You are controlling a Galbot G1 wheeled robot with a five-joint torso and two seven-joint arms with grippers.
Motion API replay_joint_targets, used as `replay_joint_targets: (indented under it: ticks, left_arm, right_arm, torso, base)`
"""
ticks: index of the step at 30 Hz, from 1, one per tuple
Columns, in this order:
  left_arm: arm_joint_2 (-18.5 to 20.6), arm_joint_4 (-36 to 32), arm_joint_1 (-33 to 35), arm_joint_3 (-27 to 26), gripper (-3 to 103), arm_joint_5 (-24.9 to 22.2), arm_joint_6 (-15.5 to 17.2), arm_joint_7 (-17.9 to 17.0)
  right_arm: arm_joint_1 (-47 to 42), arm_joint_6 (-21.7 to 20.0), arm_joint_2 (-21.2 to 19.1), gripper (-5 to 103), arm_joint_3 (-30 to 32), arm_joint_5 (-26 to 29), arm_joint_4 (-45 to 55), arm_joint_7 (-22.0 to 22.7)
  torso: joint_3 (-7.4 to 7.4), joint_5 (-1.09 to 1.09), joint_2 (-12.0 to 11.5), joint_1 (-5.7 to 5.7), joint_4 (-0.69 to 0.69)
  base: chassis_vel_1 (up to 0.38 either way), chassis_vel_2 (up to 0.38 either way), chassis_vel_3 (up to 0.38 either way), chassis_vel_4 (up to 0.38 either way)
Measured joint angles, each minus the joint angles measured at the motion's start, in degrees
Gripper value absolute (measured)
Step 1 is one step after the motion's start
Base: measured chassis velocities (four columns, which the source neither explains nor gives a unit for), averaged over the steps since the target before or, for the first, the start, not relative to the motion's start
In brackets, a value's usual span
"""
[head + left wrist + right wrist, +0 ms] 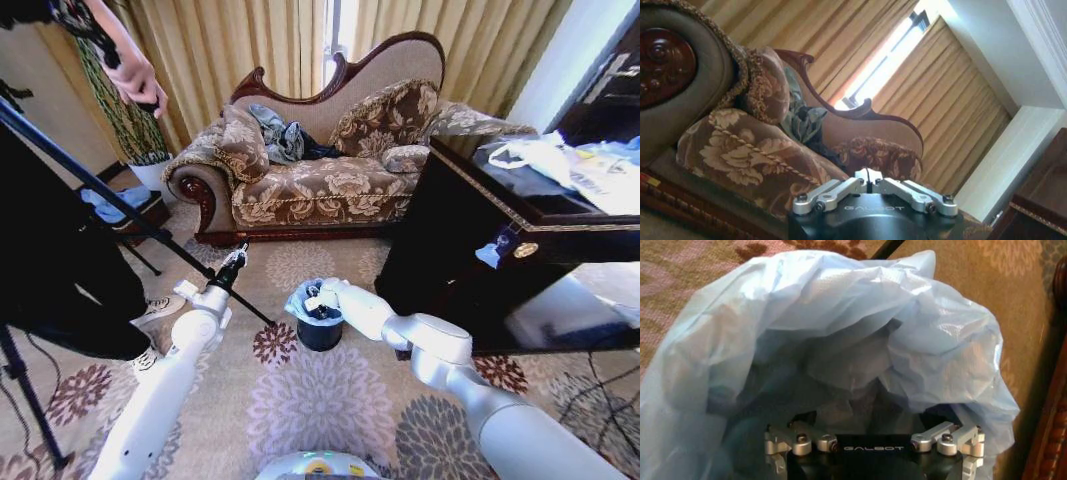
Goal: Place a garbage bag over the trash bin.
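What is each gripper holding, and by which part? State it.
The right gripper sits inside the garbage bag at the trash bin; it holds nothing. The left gripper holds nothing.

Crumpled pale blue garbage bag point(840, 340) drapes over the black trash bin point(320, 333).

The garbage bag point(840, 340) is thin, crinkled, translucent plastic, lining the smooth black trash bin point(320, 332). At upper centre, the sofa point(320, 170) pairs woven floral cloth with glossy carved wood.
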Motion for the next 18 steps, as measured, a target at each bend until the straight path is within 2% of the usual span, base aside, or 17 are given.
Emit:
replay_joint_targets:
  ticks: [2,6,7,11,12,18]
  left_arm:
    - [0.1,0.0,0.0,0.0,0,0.0,0.0,0.0]
    - [0.7,-0.2,-0.4,0.4,0,-0.2,0.1,-0.1]
    - [0.7,-0.2,-0.4,0.4,0,-0.2,0.1,-0.1]
    - [1.3,-0.1,-0.4,1.0,0,-0.2,0.2,-0.1]
    - [1.3,-0.1,-0.4,1.0,0,-0.2,0.2,-0.1]
    - [3.1,-0.7,0.4,1.5,0,0.0,0.3,-0.6]
  right_arm:
    - [0.2,0.0,-0.5,100,0.0,0.0,0.8,-0.4]
    - [1.7,-2.2,-5.2,100,-2.2,4.1,8.3,-1.7]
    - [1.7,-2.2,-5.2,100,-2.2,4.1,8.3,-1.7]
    - [3.5,-5.0,-11.3,100,-4.7,9.1,16.7,-2.1]
    - [3.5,-5.0,-11.3,100,-4.7,9.1,16.7,-2.1]
    - [4.3,-8.3,-20.0,100,-2.8,14.9,29.3,-2.0]
  torso:
    - [0.0,0.0,0.0,0.0,0.0]
    - [0.0,0.01,0.0,0.0,0.0]
    - [0.0,0.01,0.0,0.0,0.0]
    - [0.0,0.0,0.0,0.0,-0.01]
    - [0.0,0.0,0.0,0.0,-0.01]
    - [0.0,0.01,0.0,0.0,0.0]
  base:
    - [0.0,0.0,0.0,0.0]
    - [0.0,0.0,0.0,0.0]
    - [0.0,0.0,0.0,0.0]
    - [0.0,0.0,0.0,0.0]
    - [0.0,0.0,0.0,0.0]
    - [0.0,0.0,0.0,0.0]
